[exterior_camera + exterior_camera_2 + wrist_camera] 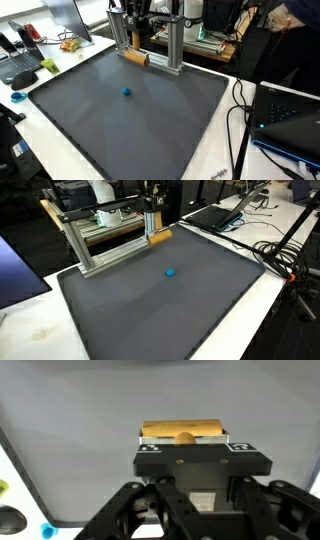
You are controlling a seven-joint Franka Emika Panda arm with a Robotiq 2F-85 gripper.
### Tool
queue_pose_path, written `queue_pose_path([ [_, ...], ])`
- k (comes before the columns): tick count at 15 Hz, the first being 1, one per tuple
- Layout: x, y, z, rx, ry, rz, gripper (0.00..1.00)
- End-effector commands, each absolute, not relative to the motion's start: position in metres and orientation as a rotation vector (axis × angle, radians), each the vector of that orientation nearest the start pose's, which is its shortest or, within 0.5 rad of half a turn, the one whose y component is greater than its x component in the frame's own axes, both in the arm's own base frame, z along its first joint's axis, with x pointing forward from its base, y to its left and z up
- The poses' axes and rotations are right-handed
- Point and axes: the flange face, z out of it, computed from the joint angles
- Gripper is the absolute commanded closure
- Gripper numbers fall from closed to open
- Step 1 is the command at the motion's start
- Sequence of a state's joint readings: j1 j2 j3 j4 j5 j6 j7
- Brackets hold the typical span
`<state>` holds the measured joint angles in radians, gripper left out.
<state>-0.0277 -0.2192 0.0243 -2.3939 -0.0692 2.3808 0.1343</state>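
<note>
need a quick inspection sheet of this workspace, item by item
surface: dark grey mat on a white table, flat and mostly bare
job's things: tan wooden tool with a handle, held up in the gripper above the mat; small blue ball alone near the mat's middle
clutter: computer mouse and small items on the side desk
grippers: black Robotiq gripper holding the wooden tool; its jaws are part-open, stopped on it
cables: black cables loop over the table edge beside the mat
surroundings: open laptop, monitors, a person's arm at the back
</note>
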Motion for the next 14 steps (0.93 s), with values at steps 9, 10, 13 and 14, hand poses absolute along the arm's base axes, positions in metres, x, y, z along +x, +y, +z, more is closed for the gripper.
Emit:
queue_pose_path([
  [9, 0.555, -0.003, 0.400, -3.160, 0.145, -0.319, 0.53],
  [10, 0.556, -0.003, 0.400, -3.160, 0.145, -0.320, 0.53],
  [13, 0.557, -0.003, 0.402, -3.160, 0.145, -0.325, 0.78],
  [14, 0.559, -0.004, 0.395, -3.162, 0.113, -0.320, 0.78],
])
